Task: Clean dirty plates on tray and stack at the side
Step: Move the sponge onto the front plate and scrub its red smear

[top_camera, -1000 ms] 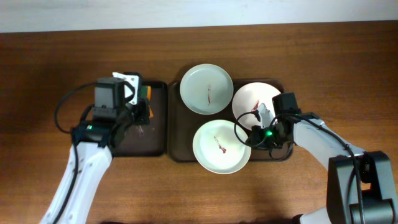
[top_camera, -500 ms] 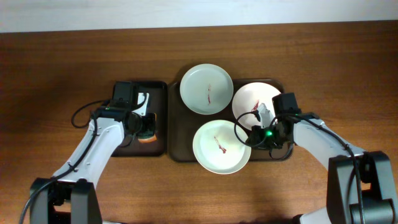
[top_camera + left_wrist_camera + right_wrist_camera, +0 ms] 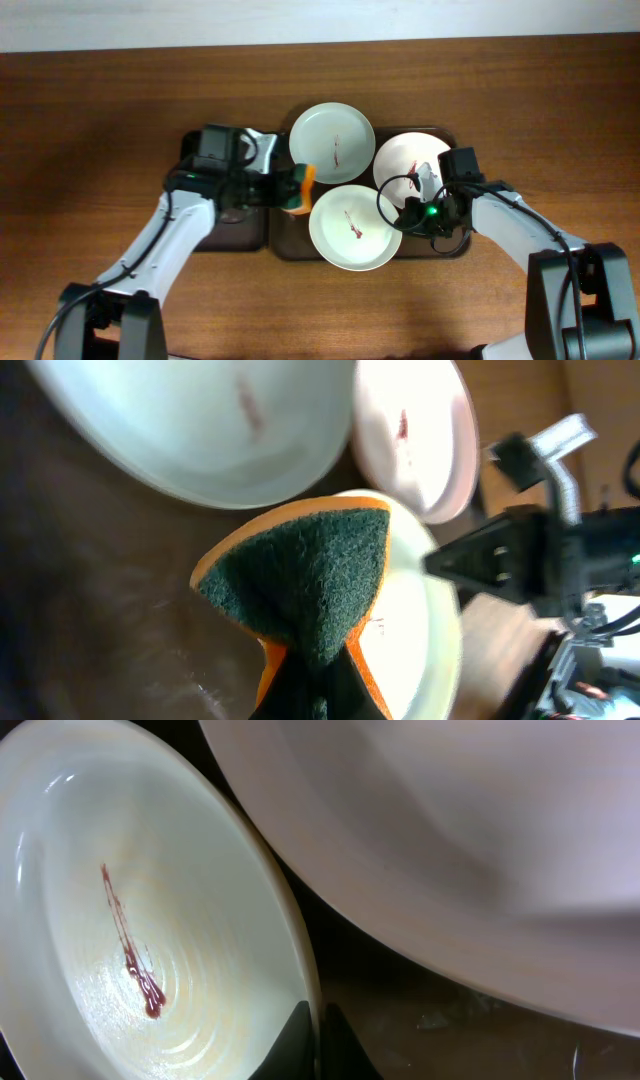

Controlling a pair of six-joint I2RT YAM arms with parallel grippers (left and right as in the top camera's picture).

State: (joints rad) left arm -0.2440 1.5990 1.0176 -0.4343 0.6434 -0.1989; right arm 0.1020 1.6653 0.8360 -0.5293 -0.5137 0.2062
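Note:
Three white plates lie on the dark brown tray [image 3: 284, 222]: one at the back left [image 3: 332, 143], one at the right [image 3: 405, 160] and one at the front [image 3: 352, 228]. Each has a red smear. My left gripper [image 3: 290, 188] is shut on an orange sponge with a green scouring face [image 3: 310, 575], held at the front plate's left rim [image 3: 425, 630]. My right gripper [image 3: 318, 1025] is shut on the front plate's right rim [image 3: 290, 940]; the smear [image 3: 135, 965] shows inside. In the overhead view the right gripper [image 3: 408, 217] sits between the front and right plates.
A narrower dark tray [image 3: 238, 230] lies left of the big tray, under my left arm. The right plate [image 3: 450, 850] lies close beside my right gripper. The bare wooden table [image 3: 100, 120] surrounds both trays.
My left arm has swung right from the narrow tray, carrying the sponge to the front plate's left rim. The right arm has stayed on the plate's rim.

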